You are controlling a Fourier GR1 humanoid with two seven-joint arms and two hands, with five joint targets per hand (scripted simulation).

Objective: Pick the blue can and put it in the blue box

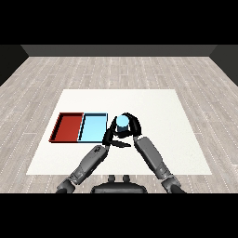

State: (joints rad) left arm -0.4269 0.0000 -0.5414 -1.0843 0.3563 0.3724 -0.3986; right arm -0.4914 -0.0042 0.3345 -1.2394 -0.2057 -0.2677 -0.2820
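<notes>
Blue can (122,122) seen upright just right of the light blue tray (93,128), outside it. Can is wrapped by curled fingers of right hand (132,124). Left hand (111,135) is placed beside the can's lower left, fingers relaxed, nothing pinched. Red tray (66,127) adjoins the blue tray's left side.

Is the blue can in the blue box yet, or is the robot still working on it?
Not yet. The blue can is out of the tray, just right of the light blue tray, with the right hand curled round it and the left hand close beside it. Grabbing looks done. Left to do: carry it over and set it in the light blue tray.
</notes>
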